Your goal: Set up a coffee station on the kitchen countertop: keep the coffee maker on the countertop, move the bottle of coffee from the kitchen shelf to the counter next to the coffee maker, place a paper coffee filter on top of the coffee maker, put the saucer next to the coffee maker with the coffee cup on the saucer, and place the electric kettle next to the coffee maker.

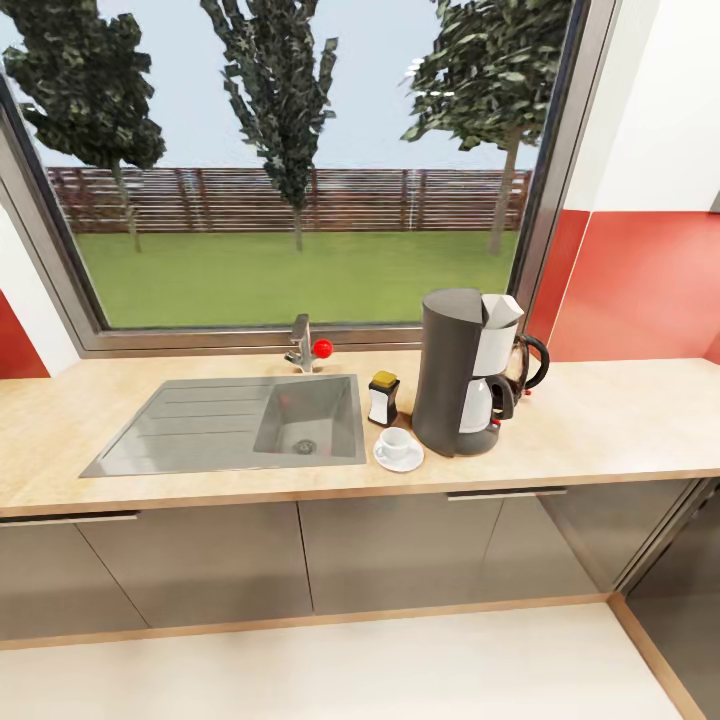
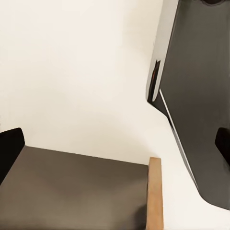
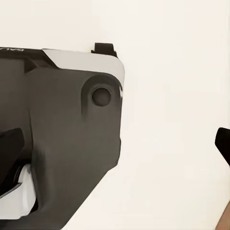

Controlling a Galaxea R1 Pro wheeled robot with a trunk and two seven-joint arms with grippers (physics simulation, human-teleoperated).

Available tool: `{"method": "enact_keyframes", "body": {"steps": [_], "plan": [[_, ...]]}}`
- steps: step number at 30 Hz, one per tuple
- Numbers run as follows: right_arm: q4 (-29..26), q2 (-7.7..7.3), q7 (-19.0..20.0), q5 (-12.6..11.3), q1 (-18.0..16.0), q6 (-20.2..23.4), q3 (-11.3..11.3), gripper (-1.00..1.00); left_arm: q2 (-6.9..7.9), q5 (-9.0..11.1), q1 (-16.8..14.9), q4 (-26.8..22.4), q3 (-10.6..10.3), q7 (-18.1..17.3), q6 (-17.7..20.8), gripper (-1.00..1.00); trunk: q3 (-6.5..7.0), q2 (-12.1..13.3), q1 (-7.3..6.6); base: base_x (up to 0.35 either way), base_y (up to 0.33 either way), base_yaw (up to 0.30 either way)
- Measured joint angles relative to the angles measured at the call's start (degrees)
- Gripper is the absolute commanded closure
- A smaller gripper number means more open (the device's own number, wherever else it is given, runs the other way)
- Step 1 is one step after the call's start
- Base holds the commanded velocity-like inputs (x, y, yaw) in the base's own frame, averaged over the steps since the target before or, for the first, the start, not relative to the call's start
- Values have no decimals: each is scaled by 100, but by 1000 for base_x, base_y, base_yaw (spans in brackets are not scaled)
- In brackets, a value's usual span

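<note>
Ahead of me a wide window [image 1: 300,170] looks out on grass, trees and a wooden fence, with red backsplash [image 1: 640,290] and white wall to its right. Below it runs the kitchen countertop [image 1: 620,420], light beige wood grain over dark grey cabinets [image 1: 200,560], above a pale floor [image 1: 350,670]. A grey steel sink [image 1: 230,425] is set into it left of centre, a tap with a red knob [image 1: 305,345] at its far edge. The coffee maker [image 1: 455,375] stands right of the sink, the paper coffee filter [image 1: 503,308] on top of it. The electric kettle [image 1: 530,365] is just behind it on the right. The bottle of coffee [image 1: 384,398] stands just left of the machine, and nearer me the coffee cup [image 1: 396,444] sits on the saucer [image 1: 398,458].

My left wrist camera sees pale floor, a grey cabinet face with a wooden edge strip [image 2: 154,194], and part of my own dark body [image 2: 201,96]. My left pincer [image 2: 115,148] has its dark fingertips [image 2: 9,148] spread wide apart, empty.

My right wrist camera shows pale floor and my dark base [image 3: 62,139]. My right pincer [image 3: 117,146] is likewise spread apart, holding nothing.
</note>
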Motion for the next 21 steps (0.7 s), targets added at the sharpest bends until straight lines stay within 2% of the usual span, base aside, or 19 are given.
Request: {"method": "enact_keyframes", "body": {"steps": [19,21], "plan": [[-12,-17,2,-10,1,-80,0,-100,-20,-7,-3,-31,48,12,-98,-100,0,0,0,0,0,0],[-23,-5,2,-27,2,-362,0,-100,-36,16,-3,-32,70,8,-96,-100,0,0,0,0,0,0]]}}
